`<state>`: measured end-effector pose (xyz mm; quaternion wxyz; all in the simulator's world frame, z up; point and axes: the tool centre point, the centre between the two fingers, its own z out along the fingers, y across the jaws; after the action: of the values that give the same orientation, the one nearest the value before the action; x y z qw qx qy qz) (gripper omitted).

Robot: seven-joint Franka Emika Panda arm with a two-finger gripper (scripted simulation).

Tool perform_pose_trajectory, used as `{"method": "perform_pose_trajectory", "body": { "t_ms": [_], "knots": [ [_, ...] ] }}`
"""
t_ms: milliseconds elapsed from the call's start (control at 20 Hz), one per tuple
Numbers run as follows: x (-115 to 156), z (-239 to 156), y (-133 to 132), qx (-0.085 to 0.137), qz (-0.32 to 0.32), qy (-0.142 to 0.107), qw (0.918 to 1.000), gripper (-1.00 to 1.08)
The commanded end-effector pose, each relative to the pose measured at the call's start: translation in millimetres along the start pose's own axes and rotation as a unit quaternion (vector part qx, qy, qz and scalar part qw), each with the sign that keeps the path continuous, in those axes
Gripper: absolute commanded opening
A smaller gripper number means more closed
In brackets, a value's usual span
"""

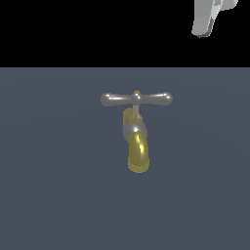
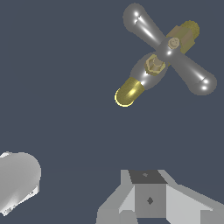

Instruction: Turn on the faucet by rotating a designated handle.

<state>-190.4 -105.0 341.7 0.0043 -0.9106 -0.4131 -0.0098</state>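
Note:
The faucet (image 1: pixel 137 141) stands in the middle of the exterior view, its brass-gold spout (image 1: pixel 138 154) curving down toward the camera. The handle (image 1: pixel 136 99), a silver-grey crossbar with bulbous ends, lies level across its top. My gripper (image 1: pixel 207 19) hangs high at the exterior view's right, far from the handle and cut off by the frame edge. Seen from above in the wrist view, the handle (image 2: pixel 169 49) runs diagonally over the faucet body and spout (image 2: pixel 129 92). Grey gripper parts (image 2: pixel 148 199) show apart from the faucet, holding nothing. Whether the jaws are apart does not show.
A flat dark blue-grey surface (image 1: pixel 58 185) lies under and around the faucet. A pale rounded piece of the arm (image 2: pixel 17 186) shows at the wrist view's edge. Black background fills the exterior view's upper part.

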Motion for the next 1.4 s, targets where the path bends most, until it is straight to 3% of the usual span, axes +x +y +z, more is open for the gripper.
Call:
{"method": "perform_pose_trajectory", "body": {
  "t_ms": [0,600,1350],
  "knots": [
    [0,11,10,0.000,-0.029,-0.001,0.9996,-1.00],
    [11,60,52,0.000,-0.157,-0.006,0.9875,-1.00],
    [36,114,94,0.001,-0.294,-0.010,0.9559,-1.00]
  ]
}}
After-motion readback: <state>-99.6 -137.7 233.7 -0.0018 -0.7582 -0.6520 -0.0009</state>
